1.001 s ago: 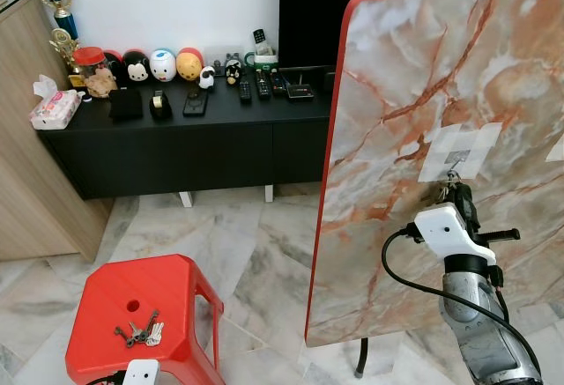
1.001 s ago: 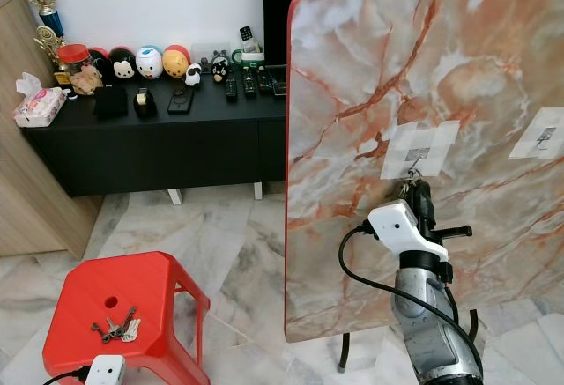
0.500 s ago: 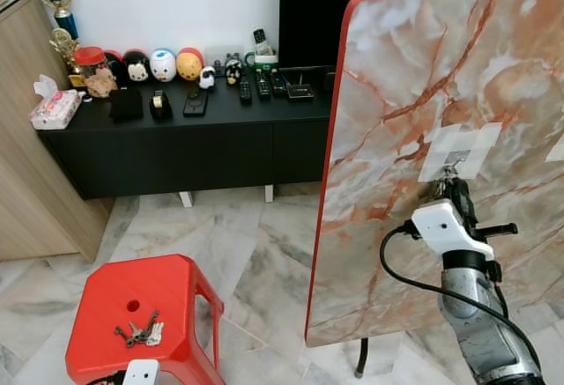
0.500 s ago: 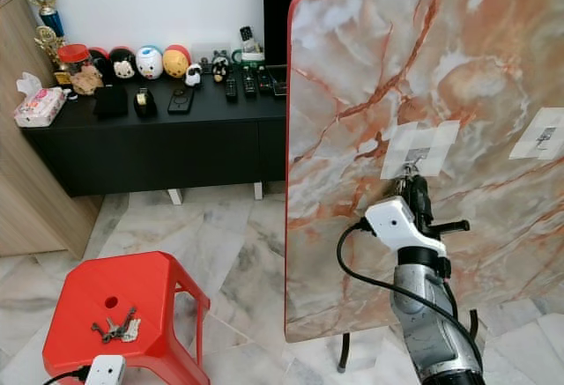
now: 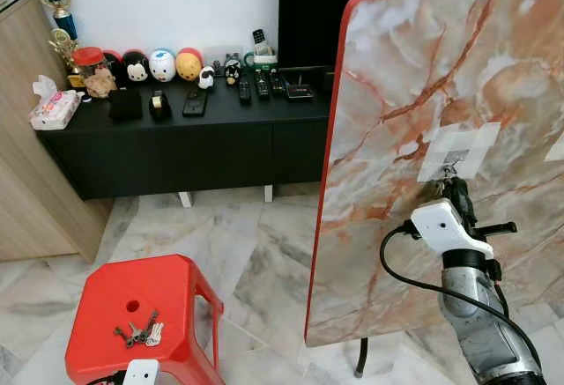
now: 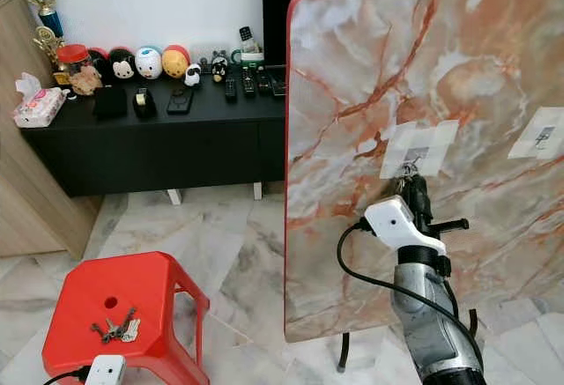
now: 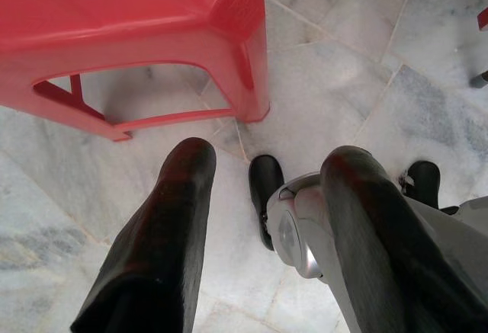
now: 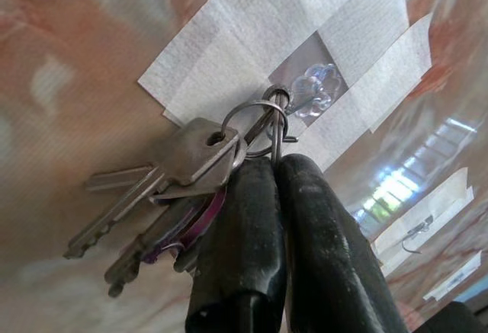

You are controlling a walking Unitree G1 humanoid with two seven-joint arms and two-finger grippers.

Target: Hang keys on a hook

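Note:
A marble-patterned board (image 5: 423, 94) with a red rim stands upright on the right. A small clear hook (image 8: 284, 104) is fixed to it under white tape (image 5: 458, 150). My right gripper (image 5: 454, 188) is raised just below the hook, shut on the ring of a bunch of keys (image 8: 171, 177). The ring (image 8: 255, 123) lies at the hook and appears looped over its wire. The keys dangle beside the fingers (image 8: 244, 226). My left gripper (image 7: 267, 158) hangs low and open over the floor beside the red stool (image 7: 152, 20).
A second bunch of keys (image 5: 139, 332) lies on the red stool (image 5: 176, 288) at the lower left. A black sideboard (image 5: 194, 129) with toys and remotes lines the back wall, beside a wooden cabinet (image 5: 26, 165). Another taped hook (image 6: 542, 136) sits further right on the board.
My right gripper has hardly moved, with the keys in it. The left arm and the stool keys have not moved.

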